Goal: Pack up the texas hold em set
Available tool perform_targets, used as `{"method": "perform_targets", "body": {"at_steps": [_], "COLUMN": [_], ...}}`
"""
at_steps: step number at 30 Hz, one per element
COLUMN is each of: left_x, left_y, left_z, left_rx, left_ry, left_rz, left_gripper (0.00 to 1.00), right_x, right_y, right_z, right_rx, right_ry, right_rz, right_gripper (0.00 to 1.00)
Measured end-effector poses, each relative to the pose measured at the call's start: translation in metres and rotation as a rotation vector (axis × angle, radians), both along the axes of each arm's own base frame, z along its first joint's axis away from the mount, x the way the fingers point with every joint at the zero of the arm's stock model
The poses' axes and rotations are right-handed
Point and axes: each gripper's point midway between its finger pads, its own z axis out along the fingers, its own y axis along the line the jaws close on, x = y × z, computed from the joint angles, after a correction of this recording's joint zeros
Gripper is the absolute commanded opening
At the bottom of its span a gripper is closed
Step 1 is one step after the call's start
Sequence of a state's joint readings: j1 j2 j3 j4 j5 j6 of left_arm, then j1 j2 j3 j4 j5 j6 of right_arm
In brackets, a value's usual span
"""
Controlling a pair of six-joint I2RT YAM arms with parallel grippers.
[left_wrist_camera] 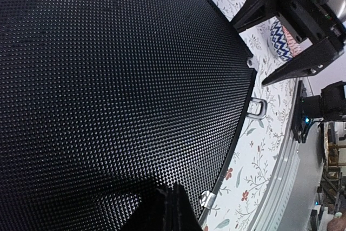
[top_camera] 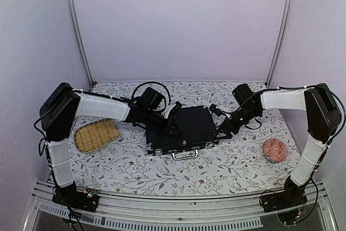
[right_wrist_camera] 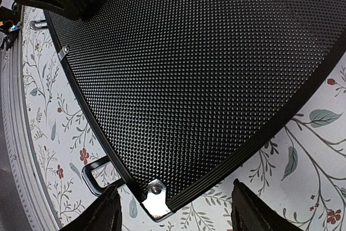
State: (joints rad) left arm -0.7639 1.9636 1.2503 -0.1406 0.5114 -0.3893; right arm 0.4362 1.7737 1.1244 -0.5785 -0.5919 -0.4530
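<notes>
case: black briefcase-style case (top_camera: 189, 125), lid down, flat on the floral table (top_camera: 232, 169) between the two arms; silver handle (top_camera: 185, 155) faces the near edge.
contents: no chips, cards or dice loose in any view. We assume they are inside but can't confirm it.
left gripper (left_wrist_camera: 165, 205): fingers pressed together with nothing between them. The tip looks to be resting on the left part of the dimpled lid.
right gripper (right_wrist_camera: 175, 204): fingers spread, straddling the metal corner cap (right_wrist_camera: 154, 198) at the case's near-right corner. We see no contact with it.
latch: two silver latches show on the front edge. They are too small for us to tell whether they are snapped.
step: we read this as pressing the lid home, so the task is near its end.
handling: we judge it a rigid hard shell, heavy if full of chips, that won't flex under a push. The dimples give some friction, but the flat lid offers nothing to pinch.
grasp: the handle is the only real hold. It lies low against the table, so a finger has to get under the loop. Otherwise we push on walls or corners to slide it.
risk: lifted with the latches open, the lid could drop and spill the contents.
bystanders: straw tray (top_camera: 96, 135) and red bowl (top_camera: 274, 150) sit well apart from the case.
</notes>
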Motion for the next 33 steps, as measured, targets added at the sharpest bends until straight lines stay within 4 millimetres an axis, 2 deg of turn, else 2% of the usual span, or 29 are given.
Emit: {"method": "perform_targets", "body": {"at_steps": [9,15,19,23,24,25,28,29,30,33], "left_x": [0.002,0.004,0.005,0.007,0.007,0.007,0.008,0.008,0.008,0.009], "left_y": [0.000,-0.001,-0.002,-0.003,-0.003,-0.003,-0.004,-0.004,-0.004,-0.004], "left_z": [-0.001,-0.001,-0.002,-0.002,-0.002,-0.002,-0.002,-0.001,-0.002,-0.001], "left_rx": [0.001,-0.001,-0.003,-0.006,-0.007,-0.007,-0.009,-0.010,-0.010,-0.012], "left_ry": [-0.008,-0.014,-0.019,-0.025,-0.026,-0.026,-0.031,-0.032,-0.032,-0.034], "left_rz": [0.005,0.007,0.008,0.010,0.009,0.010,0.011,0.011,0.012,0.013], "left_gripper": [0.00,0.00,0.00,0.00,0.00,0.00,0.00,0.00,0.00,0.00], "right_x": [-0.010,-0.026,-0.038,-0.040,-0.040,-0.039,-0.036,-0.036,-0.036,-0.041], "right_y": [0.005,0.007,0.001,-0.009,-0.011,-0.013,-0.013,-0.011,-0.010,-0.004], "right_z": [-0.010,-0.031,-0.046,-0.040,-0.035,-0.028,-0.004,0.003,0.008,0.013], "right_rx": [-0.029,-0.143,-0.218,-0.256,-0.260,-0.259,-0.229,-0.213,-0.199,-0.163], "right_ry": [0.013,-0.020,-0.028,-0.078,-0.095,-0.117,-0.189,-0.209,-0.223,-0.225], "right_rz": [0.024,0.062,0.084,0.075,0.070,0.065,0.065,0.070,0.077,0.109], "right_gripper": [0.73,0.74,0.74,0.72,0.70,0.59,0.19,0.08,0.04,0.03]}}
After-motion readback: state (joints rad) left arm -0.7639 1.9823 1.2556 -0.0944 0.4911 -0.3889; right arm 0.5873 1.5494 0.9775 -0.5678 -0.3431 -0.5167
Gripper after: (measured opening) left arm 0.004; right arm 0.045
